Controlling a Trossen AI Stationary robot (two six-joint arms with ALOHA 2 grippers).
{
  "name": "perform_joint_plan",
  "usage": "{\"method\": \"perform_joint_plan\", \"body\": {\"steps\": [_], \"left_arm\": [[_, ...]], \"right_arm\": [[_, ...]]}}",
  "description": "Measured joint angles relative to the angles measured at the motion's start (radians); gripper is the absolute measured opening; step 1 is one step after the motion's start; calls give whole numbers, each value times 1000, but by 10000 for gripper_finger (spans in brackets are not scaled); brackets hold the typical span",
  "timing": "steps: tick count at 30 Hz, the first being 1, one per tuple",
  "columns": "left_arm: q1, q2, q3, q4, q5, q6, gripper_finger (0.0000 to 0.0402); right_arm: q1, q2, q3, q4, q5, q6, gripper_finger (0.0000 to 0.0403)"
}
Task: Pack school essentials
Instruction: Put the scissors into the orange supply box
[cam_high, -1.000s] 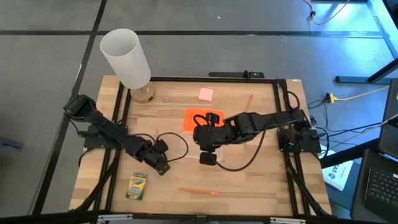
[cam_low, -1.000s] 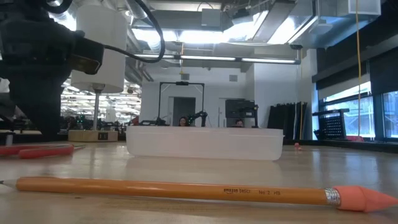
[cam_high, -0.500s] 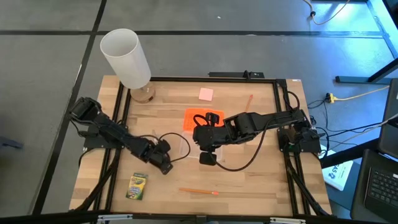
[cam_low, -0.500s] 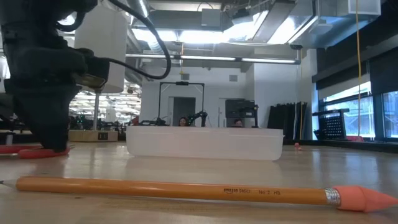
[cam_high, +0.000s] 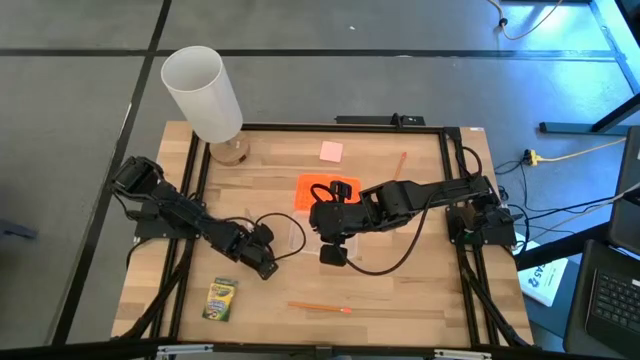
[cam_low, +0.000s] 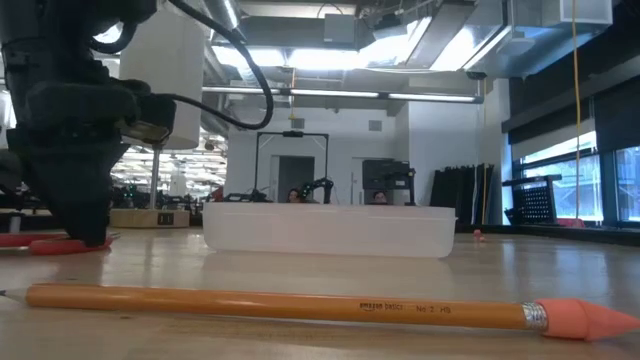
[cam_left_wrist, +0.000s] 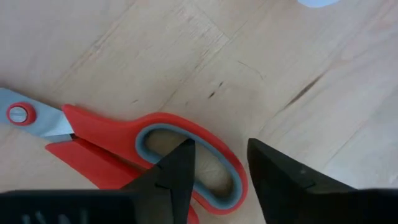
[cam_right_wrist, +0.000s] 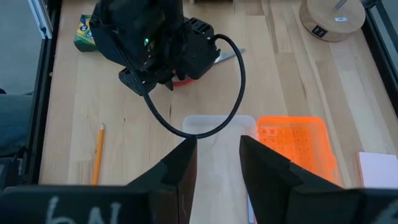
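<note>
Red-handled scissors (cam_left_wrist: 93, 134) lie flat on the table; they also show as a red strip in the low view (cam_low: 55, 243). My left gripper (cam_left_wrist: 221, 148) is open, down at the table (cam_low: 85, 235), with one finger inside a handle loop and the other outside it. My right gripper (cam_right_wrist: 217, 142) is open and hovers over the clear plastic box (cam_right_wrist: 214, 127) near the table's middle (cam_high: 335, 255). Lying loose are a crayon box (cam_high: 221, 299), a wood-coloured pencil (cam_high: 320, 307), a thin orange pencil (cam_high: 400, 163) and a pink sticky-note pad. No grey pen shows. My left gripper comes down from above over the scissors' handle loop (cam_left_wrist: 233, 180), whose outer wall lies between the two fingers. The scissors lie flat on the wood. Whether either finger touches the handle, I cannot tell.
An orange lid (cam_high: 315, 188) lies on the far side of the clear box (cam_low: 330, 230). A tall white cylinder (cam_high: 203, 92) stands on a round wooden base at the far left corner. The pencil (cam_low: 300, 305) lies along the near edge. Black rails frame the table.
My left gripper has come down from above the table onto the scissors' handles and shifted a little toward the table's right. It is still moving slowly and is closing. My right gripper has stayed over the clear box.
</note>
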Motion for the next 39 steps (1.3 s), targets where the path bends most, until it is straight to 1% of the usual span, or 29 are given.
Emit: {"method": "perform_joint_plan", "body": {"steps": [6, 13, 20, 25, 33, 39], "left_arm": [[4, 1, 0, -20, 6, -35, 106], [5, 2, 0, -32, 39, -78, 102], [5, 0, 3, -101, 162, -154, 101], [2, 0, 3, -146, 226, -161, 101], [-7, 1, 3, -172, 226, -154, 96], [-31, 3, 3, -179, 187, -176, 59]], "right_arm": [[0, 0, 0, 0, 0, 1, 123], [0, 0, 0, 0, 0, 0, 123], [0, 0, 0, 0, 0, 1, 123], [0, 0, 0, 0, 0, 0, 123], [0, 0, 0, -1, 0, -1, 123], [0, 0, 0, 0, 0, 0, 123]]}}
